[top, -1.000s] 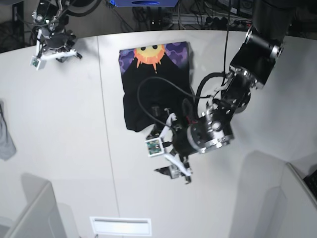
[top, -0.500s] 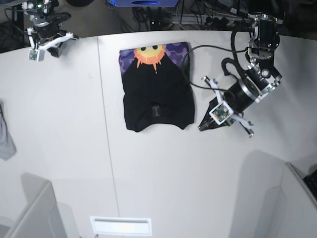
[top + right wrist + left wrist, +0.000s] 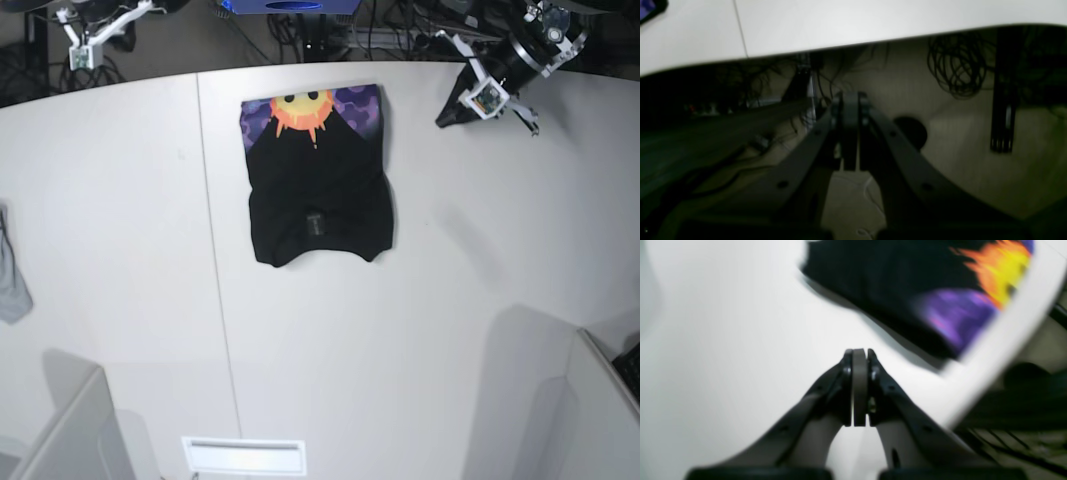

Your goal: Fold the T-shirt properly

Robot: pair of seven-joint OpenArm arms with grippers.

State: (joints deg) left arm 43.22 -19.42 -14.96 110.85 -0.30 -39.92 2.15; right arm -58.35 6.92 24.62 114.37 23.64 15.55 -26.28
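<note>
The black T-shirt (image 3: 318, 180) lies folded into a compact shape at the back middle of the white table (image 3: 420, 330), its sun face print on purple at the far end. In the left wrist view it (image 3: 893, 290) is blurred, up and right of my left gripper (image 3: 859, 353), which is shut and empty. In the base view the left gripper (image 3: 450, 115) hangs over the table's back right, apart from the shirt. My right gripper (image 3: 849, 100) is shut and empty, past the table's back edge above the floor; in the base view it (image 3: 100, 30) is at the far back left.
A small grey cloth (image 3: 10, 270) hangs at the table's left edge. Grey partitions stand at the front left (image 3: 60, 430) and front right (image 3: 560, 400). A white slot (image 3: 243, 455) sits at the front edge. Cables (image 3: 957, 63) lie under the table's back.
My left arm has swung from the shirt's near right corner up to the table's back right. My right arm has drawn back past the back left edge. The shirt has not moved.
</note>
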